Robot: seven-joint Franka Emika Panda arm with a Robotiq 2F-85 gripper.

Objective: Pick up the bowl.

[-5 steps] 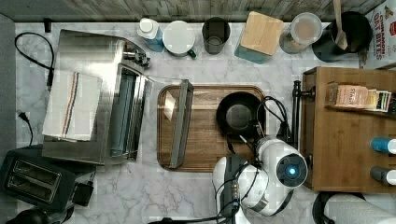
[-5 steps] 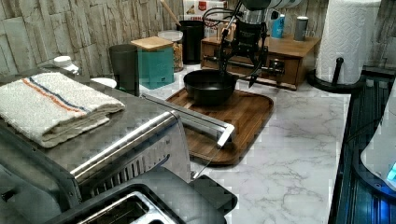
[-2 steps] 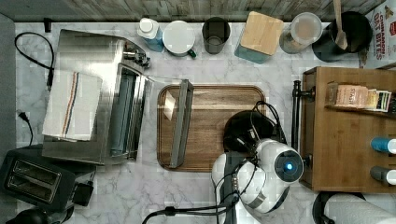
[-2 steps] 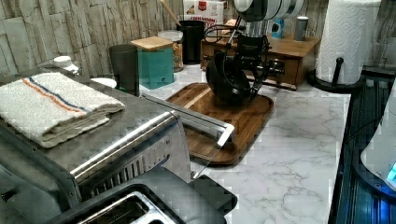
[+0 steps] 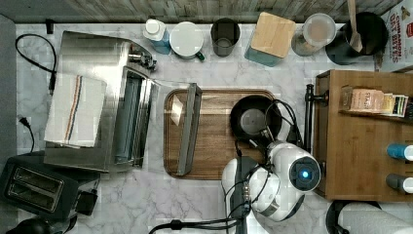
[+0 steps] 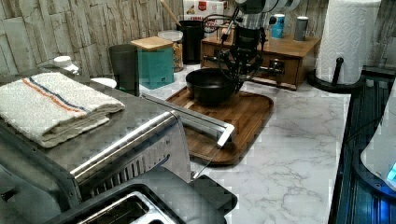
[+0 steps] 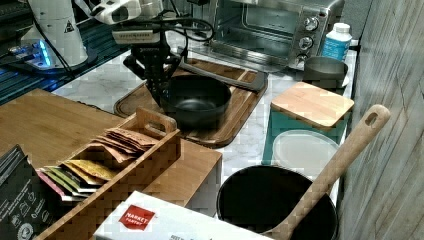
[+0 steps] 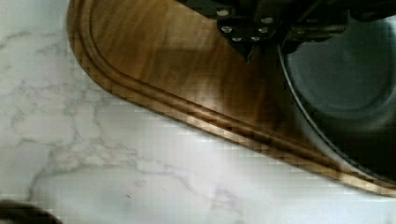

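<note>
From the wrist view the gripper sits right at the rim of the bowl, one side of the claw outside the wall over the wooden tray. In the left view the gripper comes straight down onto the rim on the left view's right side. The claw looks clamped on the bowl's wall, though the fingertips are dark against dark and I judge this more than see it.

To do the lift well: keep the pinch firm and deep on the wall, since a glossy rim held at one edge will want to swing and tip. Rise slowly and straight, so that the hanging side clears the tray's raised lip, and avoid the wooden rack just beside it.

The bowl rests at the tray's end toward the top view's right, upright or nearly level. It is round, shallow and glossy black, with a greyish flat bottom that catches light, and empty. In the right view the bowl stands in front of the toaster oven
</note>
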